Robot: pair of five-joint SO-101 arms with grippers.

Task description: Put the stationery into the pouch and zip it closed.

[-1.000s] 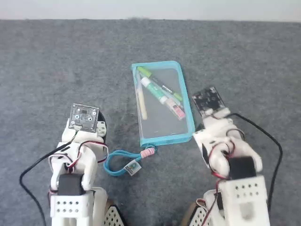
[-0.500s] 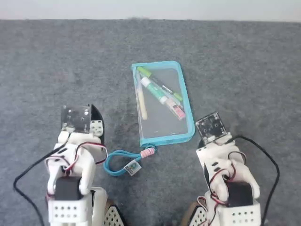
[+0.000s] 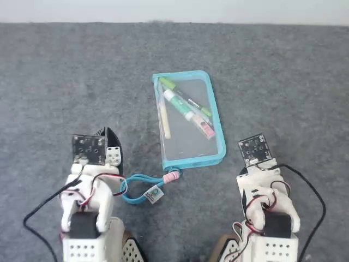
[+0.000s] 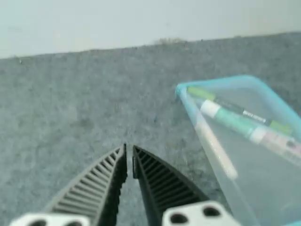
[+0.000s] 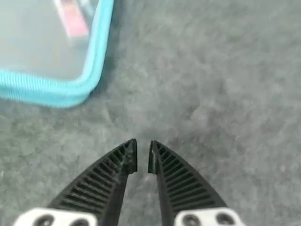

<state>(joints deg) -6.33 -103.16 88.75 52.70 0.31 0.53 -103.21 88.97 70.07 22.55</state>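
Note:
The clear pouch [image 3: 188, 139] with teal trim lies flat mid-table, its zip run round to the pink pull [image 3: 172, 176] at the near corner. Inside lie a green marker [image 3: 184, 97], a white and green pen [image 3: 185, 111] with a pink end, and a cream stick [image 3: 164, 120]. My left gripper [image 4: 129, 157] is shut on nothing, hanging over bare carpet left of the pouch [image 4: 244, 141]. Just off the pouch's near right corner [image 5: 61, 92], my right gripper [image 5: 142, 154] is shut and holds nothing.
A blue strap loop [image 3: 133, 188] with a small tag [image 3: 154, 194] trails from the pull toward the left arm [image 3: 87, 185]. The right arm [image 3: 264, 191] stands at the near right. Grey carpet [image 3: 65, 76] covers the table to a pale wall.
The right arm has drawn back toward the near edge. The right gripper has moved away from the pouch's right side. The pouch has not shifted.

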